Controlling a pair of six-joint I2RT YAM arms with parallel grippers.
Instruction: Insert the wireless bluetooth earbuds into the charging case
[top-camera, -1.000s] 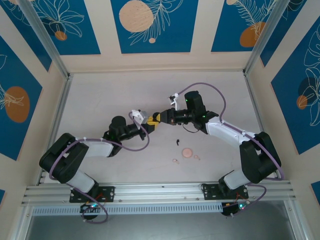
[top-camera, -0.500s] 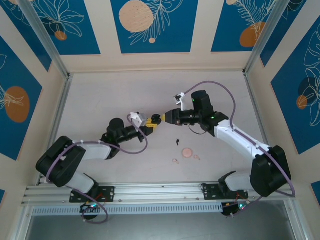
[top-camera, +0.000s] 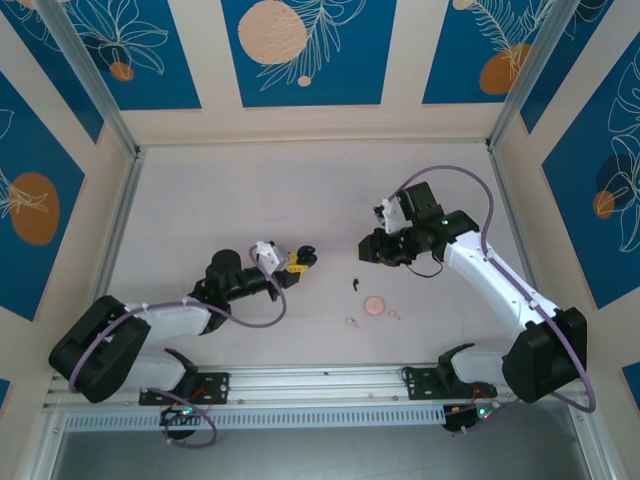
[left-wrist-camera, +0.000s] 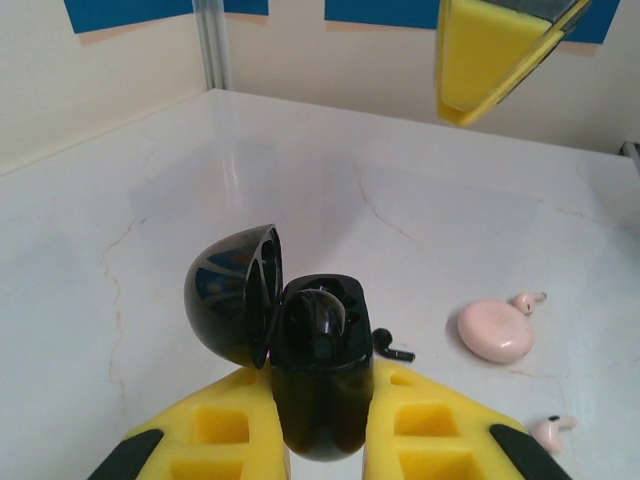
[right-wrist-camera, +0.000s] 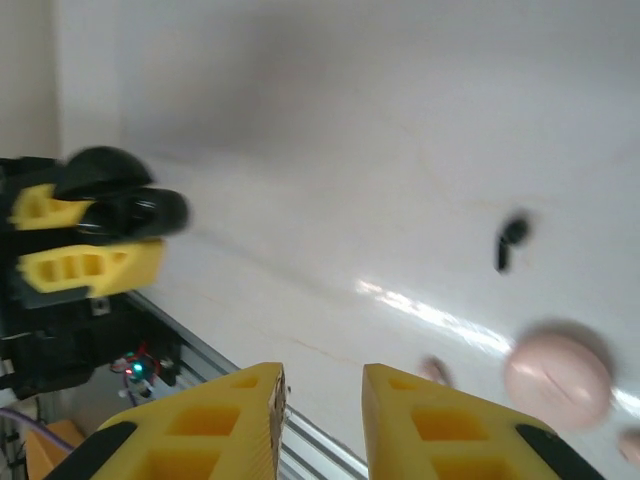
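Pale surface (top-camera: 220, 200); left tool (left-wrist-camera: 322, 440) pinches open black charging case (left-wrist-camera: 318, 355); right tool (right-wrist-camera: 322, 395), spread, should straddle black earbud (top-camera: 356, 283) squarely.

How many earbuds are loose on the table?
3: black earbud beyond the pink case; left pink earbud and right pink earbud flank it. Another may hide in the black case.

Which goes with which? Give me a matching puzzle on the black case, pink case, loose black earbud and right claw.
1 black case
2 pink case
3 loose black earbud
4 right gripper

A shut, lying on the table
B empty, jaws slightly apart
C lid open, clamped in left gripper
D tiny, lying near the pink case

Pairs: 1-C, 2-A, 3-D, 4-B
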